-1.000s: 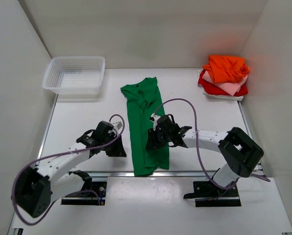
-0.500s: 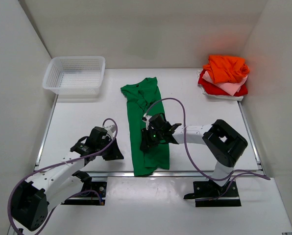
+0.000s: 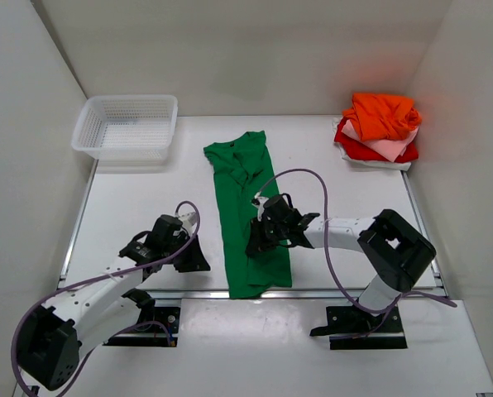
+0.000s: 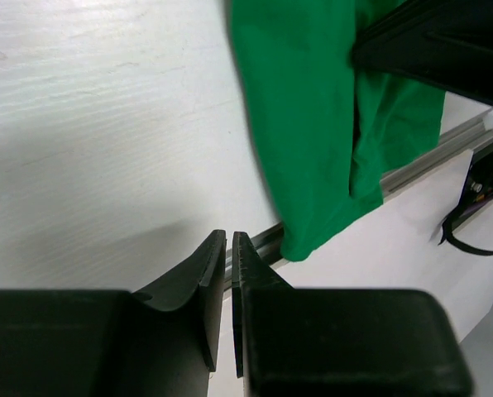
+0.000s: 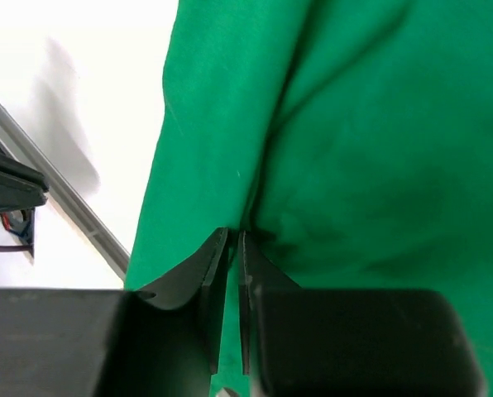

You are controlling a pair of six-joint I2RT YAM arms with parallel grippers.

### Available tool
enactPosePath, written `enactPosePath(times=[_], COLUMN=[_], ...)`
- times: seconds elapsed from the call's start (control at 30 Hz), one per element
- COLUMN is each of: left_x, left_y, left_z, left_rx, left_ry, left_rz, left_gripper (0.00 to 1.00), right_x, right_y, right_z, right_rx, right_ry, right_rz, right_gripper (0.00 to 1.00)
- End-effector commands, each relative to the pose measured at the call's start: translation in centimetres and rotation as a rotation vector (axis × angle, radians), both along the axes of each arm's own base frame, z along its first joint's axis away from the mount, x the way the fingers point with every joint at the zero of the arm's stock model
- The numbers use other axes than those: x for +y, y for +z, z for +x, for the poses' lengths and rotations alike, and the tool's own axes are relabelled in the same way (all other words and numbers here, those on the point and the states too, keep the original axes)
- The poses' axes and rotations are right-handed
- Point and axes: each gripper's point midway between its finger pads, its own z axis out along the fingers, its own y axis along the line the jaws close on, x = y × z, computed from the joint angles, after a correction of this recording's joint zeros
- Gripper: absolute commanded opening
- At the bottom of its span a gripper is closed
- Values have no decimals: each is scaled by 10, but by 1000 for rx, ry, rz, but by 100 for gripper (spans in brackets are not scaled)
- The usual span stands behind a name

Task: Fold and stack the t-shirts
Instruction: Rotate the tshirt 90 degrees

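The bright green t-shirt [image 3: 245, 198] lies as a long narrow strip down the middle of the table, neck at the far end and hem at the near edge. My right gripper [image 3: 255, 243] sits on its lower part, jaws closed on a fold of the green cloth [image 5: 354, 124], with cloth between the fingertips. My left gripper [image 3: 194, 257] is shut and empty, low over bare table just left of the shirt, which shows in the left wrist view [image 4: 313, 124]. Orange [image 3: 383, 112], pale pink [image 3: 389, 149] and red [image 3: 358, 149] t-shirts lie stacked at the back right.
A white mesh basket [image 3: 126, 124] stands at the back left corner. A metal rail [image 3: 189, 293] runs along the table's near edge, and the shirt's hem hangs just over it. White walls close in the left, back and right sides.
My right gripper has shifted slightly right, and the shirt's lower part has spread right with it. My left gripper drew back toward the near left a second ago and has since moved only slightly.
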Motion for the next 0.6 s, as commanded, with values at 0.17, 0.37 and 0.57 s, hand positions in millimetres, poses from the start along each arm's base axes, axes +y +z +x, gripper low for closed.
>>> enactPosePath(times=[0.17, 0.37, 0.57], left_x=[-15, -22, -25], left_y=[2, 6, 5], left_z=[-9, -7, -11], left_rx=[10, 2, 14], left_ry=[-61, -68, -79], left_rz=[-39, -53, -59], left_gripper=[18, 18, 18], right_x=[-2, 1, 5], right_y=[12, 6, -3], right_z=[1, 1, -5], right_rx=[-22, -16, 1], right_ry=[-33, -22, 8], right_rz=[78, 48, 16], right_gripper=[20, 22, 21])
